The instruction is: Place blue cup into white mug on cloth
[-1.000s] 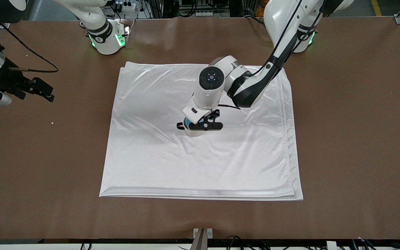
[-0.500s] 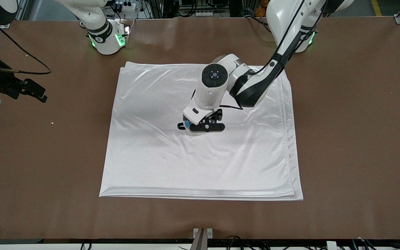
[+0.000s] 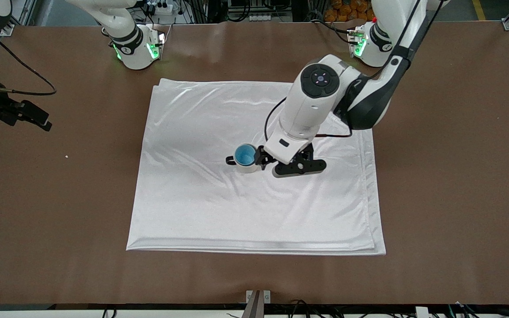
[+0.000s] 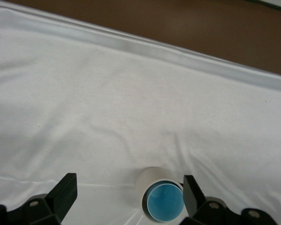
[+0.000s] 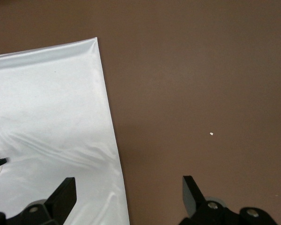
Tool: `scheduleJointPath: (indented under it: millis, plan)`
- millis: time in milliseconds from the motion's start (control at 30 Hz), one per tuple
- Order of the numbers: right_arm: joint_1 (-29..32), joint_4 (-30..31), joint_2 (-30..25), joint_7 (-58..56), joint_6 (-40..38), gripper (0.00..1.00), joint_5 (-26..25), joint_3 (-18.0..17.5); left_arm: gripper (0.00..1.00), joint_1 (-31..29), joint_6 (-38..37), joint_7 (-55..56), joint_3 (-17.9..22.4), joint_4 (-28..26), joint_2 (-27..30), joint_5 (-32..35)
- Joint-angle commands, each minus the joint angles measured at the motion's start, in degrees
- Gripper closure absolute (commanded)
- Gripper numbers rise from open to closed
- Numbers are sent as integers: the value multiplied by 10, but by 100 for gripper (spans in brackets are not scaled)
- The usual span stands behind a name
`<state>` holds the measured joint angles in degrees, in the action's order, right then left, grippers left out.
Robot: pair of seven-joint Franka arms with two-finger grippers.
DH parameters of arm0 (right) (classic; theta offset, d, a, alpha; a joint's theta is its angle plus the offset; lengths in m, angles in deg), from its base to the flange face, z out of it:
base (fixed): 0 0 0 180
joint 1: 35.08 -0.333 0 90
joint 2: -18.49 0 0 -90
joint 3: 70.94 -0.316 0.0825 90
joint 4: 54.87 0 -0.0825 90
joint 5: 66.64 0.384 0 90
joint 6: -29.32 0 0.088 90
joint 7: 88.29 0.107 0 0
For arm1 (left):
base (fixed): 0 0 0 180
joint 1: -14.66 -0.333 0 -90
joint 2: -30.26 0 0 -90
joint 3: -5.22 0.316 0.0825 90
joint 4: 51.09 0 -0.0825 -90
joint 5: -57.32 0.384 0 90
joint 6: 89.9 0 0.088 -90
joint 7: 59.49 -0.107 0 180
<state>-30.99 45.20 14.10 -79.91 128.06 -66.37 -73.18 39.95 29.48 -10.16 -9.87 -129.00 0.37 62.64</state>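
Looking at where things sit, you're basically done: the blue cup [image 3: 245, 154] is nested inside the white mug [image 3: 247, 167], and the pair stands upright near the middle of the cloth [image 3: 201, 212]. From the left wrist view you can see the bright blue inside ringed by the mug's pale wall, so the cup is in, not just leaning on the rim. The mug's dark handle pokes out toward the right arm's end of the table.

Your left gripper [image 3: 299, 168] is spread wide and holding nothing. It hangs over the cloth just beside the mug, toward the left arm's end, and the fingers are clear of the cup. What's left, I'd say, is only pulling that arm back out of the way without clipping the mug.

The right gripper [image 3: 33, 118] is also wide open and empty, parked over bare table [image 3: 457, 176] off the cloth at the right arm's end. That arm is just waiting.

Compared with a second ago: back then your left gripper was right down over the mug, covering most of the cup. Now it has let go, lifted and slid sideways, so the cup's blue mouth is fully in view. The mug hasn't budged. The right gripper has drifted a bit more toward the table edge too.
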Motion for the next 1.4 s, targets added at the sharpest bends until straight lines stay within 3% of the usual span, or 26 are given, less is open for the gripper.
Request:
scheduleJointPath:
  millis: [0,400,767,1367]
  plan:
    - [-5,-18,-12,-4,-20,0,5,9,0,-23,-23,8,0,-10,35,16]
    - [0,-83,6,1,-54,0,3,9,0,-81,-85,-13,-2,-15,87,47]
    - [7,-113,19,1,-81,0,3,9,0,-153,-123,-209,-3,-15,114,45]
    - [17,-140,48,0,-82,0,3,9,0,-226,-158,-325,-4,-18,121,46]
